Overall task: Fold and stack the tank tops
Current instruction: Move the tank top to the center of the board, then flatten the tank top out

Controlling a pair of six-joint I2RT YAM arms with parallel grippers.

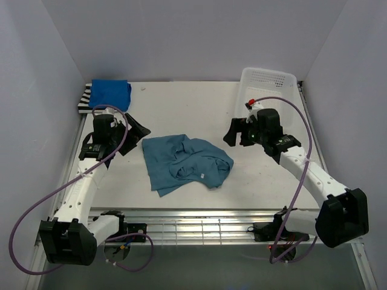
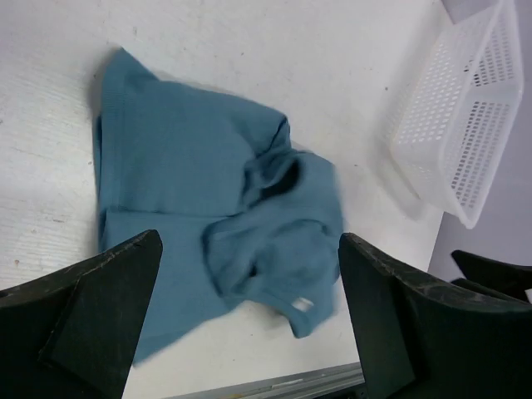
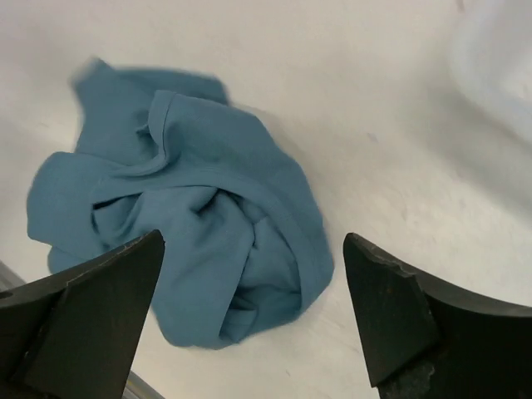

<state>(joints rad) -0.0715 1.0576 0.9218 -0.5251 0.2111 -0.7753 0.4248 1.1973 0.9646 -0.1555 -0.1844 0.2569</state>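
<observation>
- Nearest the lens in each wrist view is that arm's own gripper. The left gripper (image 2: 249, 241) and the right gripper (image 3: 253, 238) both have their jaws spread wide with nothing between them, and both hang above the cloth.
- The teal tank top (image 1: 184, 162) lies in a loose heap at the middle of the table (image 1: 181, 103), between the two grippers and touched by neither.
- Only the top view takes in the far-left corner. There the royal blue tank top (image 1: 110, 93) sits folded on the striped tank top (image 1: 84, 99), whose black-and-white edge juts out on the left.
- The left wrist view, like the top view, shows a small white label (image 2: 303, 305) at the teal top's near edge. It also shows the white lattice basket (image 2: 465, 125) sharply, while the right wrist view gives it only as a pale blur in the upper right corner.
- The teal top's left part lies fairly flat and smooth. Its right part is bunched, with rolled hems and deep folds, seen closest in the right wrist view.
</observation>
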